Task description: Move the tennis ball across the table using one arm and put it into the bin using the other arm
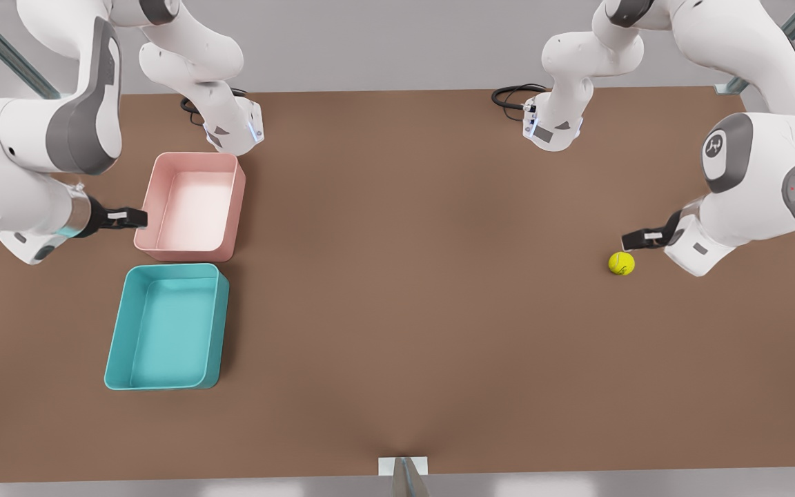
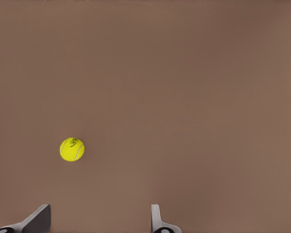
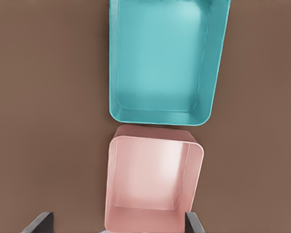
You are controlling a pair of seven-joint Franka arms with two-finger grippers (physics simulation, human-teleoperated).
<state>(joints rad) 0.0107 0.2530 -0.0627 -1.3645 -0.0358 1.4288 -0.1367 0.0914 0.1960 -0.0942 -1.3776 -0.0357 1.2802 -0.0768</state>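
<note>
You are looking down on a brown table (image 1: 397, 290). The tennis ball (image 1: 621, 263) lies on the bare tabletop toward 3 o'clock of the front view, well apart from both tubs, and nothing grips it. The left gripper (image 1: 624, 241) hovers just beside the ball, at about 12 o'clock of it, at the end of the arm on the front view's right. In the left wrist view its two fingers (image 2: 156, 218) stand wide apart with nothing between them, and the ball (image 2: 72, 149) lies on the table beyond them.

The teal bin (image 1: 116, 338) sits toward 8 o'clock of the front view, holding nothing. A pink tub (image 1: 233, 207) stands just beside it, at the bin's 12 o'clock. The right gripper (image 1: 143, 218) hangs at the pink tub's outer edge, at about 9 o'clock of it. In the right wrist view its fingers (image 3: 193, 224) are spread wide and hold nothing, with the pink tub (image 3: 111, 194) and the bin (image 3: 115, 92) below.
</note>
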